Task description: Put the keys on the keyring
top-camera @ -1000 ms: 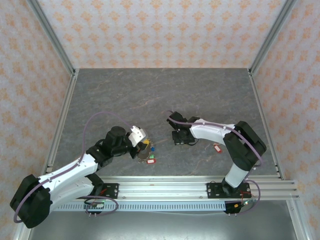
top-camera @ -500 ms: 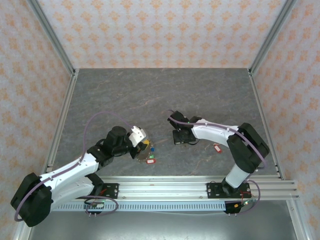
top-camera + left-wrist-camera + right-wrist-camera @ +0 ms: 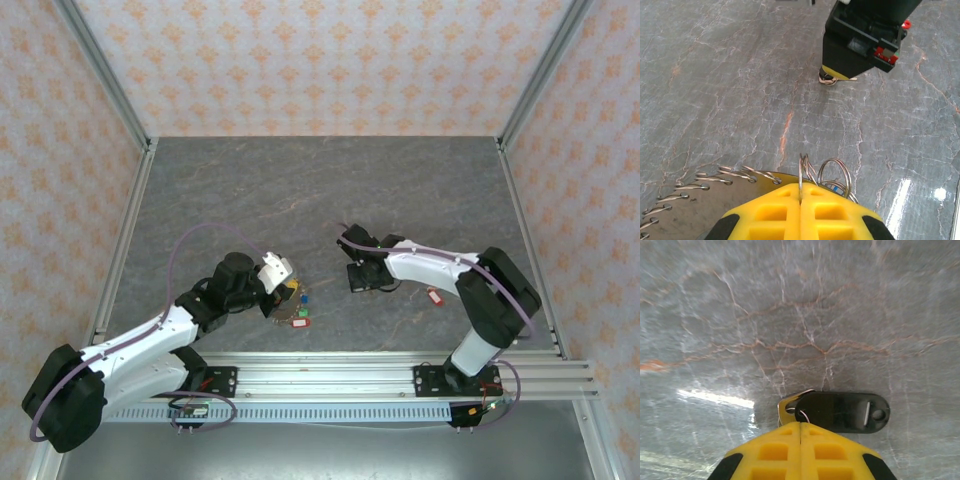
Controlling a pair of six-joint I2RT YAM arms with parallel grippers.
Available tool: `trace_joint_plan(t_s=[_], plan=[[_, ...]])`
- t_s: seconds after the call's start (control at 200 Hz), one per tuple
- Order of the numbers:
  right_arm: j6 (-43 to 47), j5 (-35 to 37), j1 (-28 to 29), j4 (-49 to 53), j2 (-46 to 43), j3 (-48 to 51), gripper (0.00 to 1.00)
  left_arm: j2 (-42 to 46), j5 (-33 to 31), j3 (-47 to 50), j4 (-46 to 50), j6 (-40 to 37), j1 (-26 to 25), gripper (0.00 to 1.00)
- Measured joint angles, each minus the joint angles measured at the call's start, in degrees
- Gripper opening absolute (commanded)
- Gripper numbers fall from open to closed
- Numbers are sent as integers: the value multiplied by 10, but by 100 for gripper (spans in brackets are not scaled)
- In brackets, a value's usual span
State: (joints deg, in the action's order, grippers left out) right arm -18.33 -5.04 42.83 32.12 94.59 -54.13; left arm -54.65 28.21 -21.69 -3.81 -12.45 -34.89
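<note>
My left gripper (image 3: 800,187) is shut on the thin wire of the keyring (image 3: 800,169), whose ribbed rim (image 3: 715,178) runs off to the left. Small split rings (image 3: 835,172) hang on it beside the jaws. In the top view the left gripper (image 3: 281,290) sits over keys with coloured tags (image 3: 302,298), a red tag (image 3: 303,323) lowest. My right gripper (image 3: 800,424) points down at the table, shut on the small wire loop of a key with a black tag (image 3: 842,411) and a brass head (image 3: 786,408). From above, the right gripper (image 3: 358,283) is mid-table.
A lone key with a red tag (image 3: 434,296) lies on the grey marble table (image 3: 300,190) on the near side of the right forearm. Metal rails (image 3: 400,365) run along the near edge, and patterned walls close in the other sides.
The right arm's elbow has drifted slightly right while its gripper stayed over the black-tagged key. The left arm and keyring have not moved.
</note>
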Motion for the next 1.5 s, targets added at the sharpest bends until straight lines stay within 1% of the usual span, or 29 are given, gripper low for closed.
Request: trace_joint_plan(t_s=[0.37, 0.571, 0.716, 0.866, 1.161, 1.496], plan=[[0, -11, 0, 0, 9, -7, 12, -3, -2, 0, 0, 0, 0, 0], [0, -14, 0, 0, 14, -11, 13, -3, -2, 0, 0, 0, 0, 0], [0, -14, 0, 0, 14, -11, 9, -3, -2, 0, 0, 0, 0, 0], [0, -14, 0, -1, 7, -10, 7, -7, -2, 0, 0, 0, 0, 0], [0, -14, 0, -14, -13, -4, 6, -25, -2, 0, -3, 4, 0, 0], [0, -6, 0, -16, -27, -1, 5, -26, -2, 0, -3, 4, 0, 0]])
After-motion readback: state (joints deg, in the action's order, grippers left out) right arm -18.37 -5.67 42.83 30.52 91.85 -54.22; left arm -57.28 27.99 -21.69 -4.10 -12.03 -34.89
